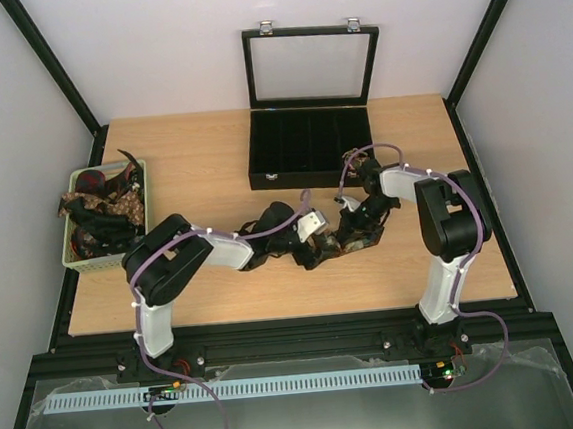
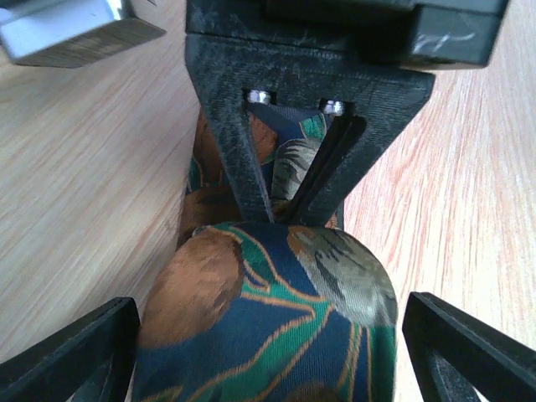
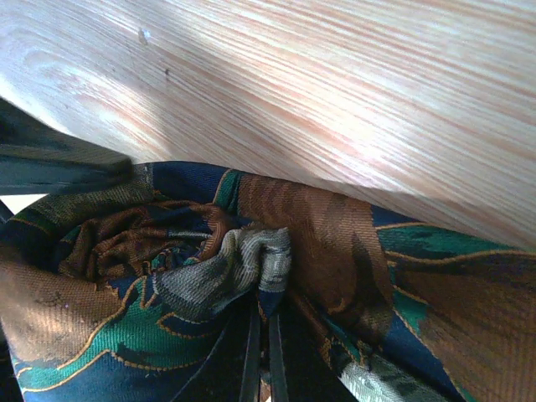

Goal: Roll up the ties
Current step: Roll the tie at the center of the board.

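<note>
- The tie (image 1: pixel 354 237) lies bunched up on the table (image 1: pixel 202 162), in the middle, closer to the near edge.
- The right pincer (image 3: pixel 261 335) is clenched on a fold of the tie.
- The left pincer (image 2: pixel 270 335) is released, with 1 of its 2 fingers (image 2: pixel 75 356) on each side of the tie.
- More ties (image 1: pixel 100 206) fill the green basket (image 1: pixel 95 259) by the left edge.
- The black box (image 1: pixel 308 177) sits at the far edge, lid up.

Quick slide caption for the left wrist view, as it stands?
Left hand open astride the patterned tie on the wooden table; right hand pinches it ahead.
</note>
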Controlling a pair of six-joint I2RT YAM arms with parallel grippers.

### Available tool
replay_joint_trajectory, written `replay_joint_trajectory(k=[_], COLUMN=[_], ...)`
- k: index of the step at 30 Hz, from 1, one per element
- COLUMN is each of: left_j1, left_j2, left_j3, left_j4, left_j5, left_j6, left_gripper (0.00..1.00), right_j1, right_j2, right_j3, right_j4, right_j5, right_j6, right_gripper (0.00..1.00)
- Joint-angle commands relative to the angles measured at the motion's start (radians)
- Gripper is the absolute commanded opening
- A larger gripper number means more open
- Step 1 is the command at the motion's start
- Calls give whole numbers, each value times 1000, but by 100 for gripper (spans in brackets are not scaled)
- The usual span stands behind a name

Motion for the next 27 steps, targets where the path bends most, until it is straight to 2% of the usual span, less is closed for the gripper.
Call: replay_joint_trajectory(k=[1, 5, 9, 12, 15, 18, 21, 24, 27], left_j1=[-25, -36, -50, -53, -55, -55, -56, -56, -56], left_j2=[80, 130, 122, 115, 124, 127, 131, 132, 131], left_j3=[44, 82, 70, 52, 42, 22, 24, 28, 26], left_j4=[62, 45, -17, -107, -202, -236, -256, -261, -262], left_j5=[9, -33, -99, -181, -230, -253, -256, -254, -237], left_j6=[-47, -18, 81, 143, 185, 191, 192, 200, 207], left_gripper=[87, 76, 54, 42, 39, 37, 37, 37, 37], right_j1=[35, 36, 37, 25, -17, -60, -71, -68, -54], right_j2=[83, 94, 104, 95, 72, 46, 9, -22, -33], right_j3=[-66, -57, -34, 11, 56, 91, 103, 98, 91], right_j4=[64, 76, 69, 20, -57, -155, -223, -238, -220], right_j5=[194, 187, 154, 115, 48, -44, -114, -225, -301], right_j6=[30, 36, 36, 14, -15, -57, -93, -77, -43], right_gripper=[1, 1, 1, 11, 24, 42, 54, 60, 61])
